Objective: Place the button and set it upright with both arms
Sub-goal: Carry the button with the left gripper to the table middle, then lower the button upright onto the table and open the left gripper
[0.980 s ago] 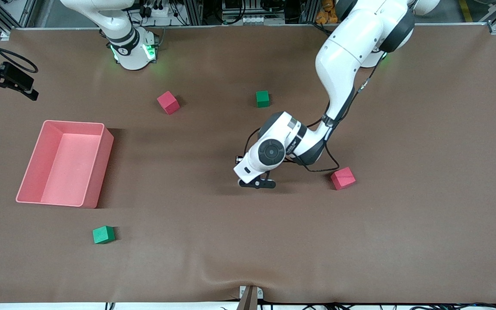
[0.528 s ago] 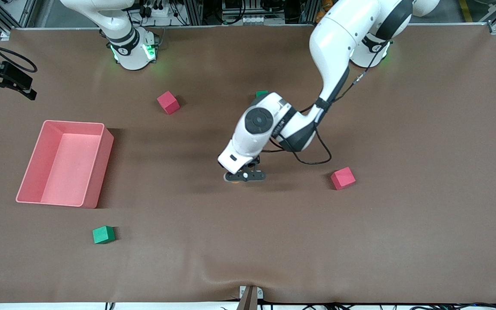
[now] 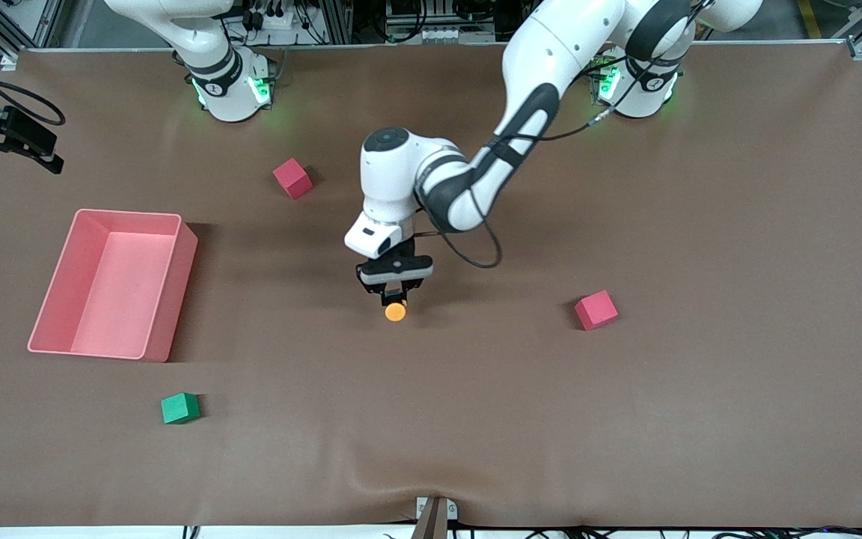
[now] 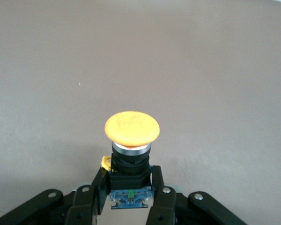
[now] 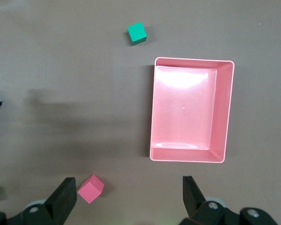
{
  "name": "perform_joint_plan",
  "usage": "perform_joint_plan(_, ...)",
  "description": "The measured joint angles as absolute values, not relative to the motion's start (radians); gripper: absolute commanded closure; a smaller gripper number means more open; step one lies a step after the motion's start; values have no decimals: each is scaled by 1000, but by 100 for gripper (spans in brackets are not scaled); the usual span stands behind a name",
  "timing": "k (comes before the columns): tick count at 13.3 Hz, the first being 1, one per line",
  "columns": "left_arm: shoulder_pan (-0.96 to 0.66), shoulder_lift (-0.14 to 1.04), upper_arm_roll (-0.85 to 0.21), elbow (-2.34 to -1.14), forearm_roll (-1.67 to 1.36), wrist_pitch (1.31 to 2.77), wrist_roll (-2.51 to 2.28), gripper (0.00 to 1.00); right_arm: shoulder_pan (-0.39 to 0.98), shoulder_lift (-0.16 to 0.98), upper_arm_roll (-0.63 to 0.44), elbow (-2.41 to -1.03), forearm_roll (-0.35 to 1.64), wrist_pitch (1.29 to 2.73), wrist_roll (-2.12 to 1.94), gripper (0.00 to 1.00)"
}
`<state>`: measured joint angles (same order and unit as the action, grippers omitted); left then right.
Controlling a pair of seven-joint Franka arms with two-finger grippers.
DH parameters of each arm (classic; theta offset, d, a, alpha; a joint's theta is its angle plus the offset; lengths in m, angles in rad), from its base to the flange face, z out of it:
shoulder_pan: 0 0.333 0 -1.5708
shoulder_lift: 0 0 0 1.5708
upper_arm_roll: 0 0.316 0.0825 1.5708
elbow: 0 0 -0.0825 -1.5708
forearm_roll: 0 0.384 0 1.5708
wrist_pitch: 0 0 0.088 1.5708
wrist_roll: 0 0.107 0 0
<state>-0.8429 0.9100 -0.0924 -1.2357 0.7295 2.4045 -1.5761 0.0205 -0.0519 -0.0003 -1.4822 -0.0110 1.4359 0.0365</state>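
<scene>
My left gripper [image 3: 395,292] is shut on the button's black body and holds it lying level a little above the middle of the table. The button's orange cap [image 3: 396,312] points toward the front camera. In the left wrist view the button [image 4: 131,129] sticks out from between the fingers [image 4: 161,192], with its bluish base end back in the left gripper [image 4: 129,174]. My right gripper [image 5: 129,201] is open and empty, high over the right arm's end of the table, and is at the left edge of the front view.
A pink bin [image 3: 176,292] stands toward the right arm's end, also in the right wrist view [image 5: 223,108]. Red cubes [image 3: 292,178] [image 3: 595,310] and a green cube [image 3: 179,408] lie scattered; the right wrist view shows a red cube [image 5: 90,189] and a green cube [image 5: 136,33].
My left gripper has risen from the table with the button and swung toward the right arm's end. Its wrist has turned, so the orange cap now shows. The arm now hides one green cube.
</scene>
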Motion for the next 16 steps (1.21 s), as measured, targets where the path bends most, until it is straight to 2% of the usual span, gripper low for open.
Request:
perform_joint_plan(5,-897,987,-89,-1241,1102,2413,-1904,100,21,-52,0,-1482,-11,1436,36,0)
perform_joint_plan(10,-925,1015,-84,-1259,1450,2410,-2093,100,21,-52,0,-1482,-11,1436,36,0)
perform_joint_plan(16,-934,1034,-45,-1290,1590,2409,-2106,100,21,-51,0,-1482,-11,1436,36,0)
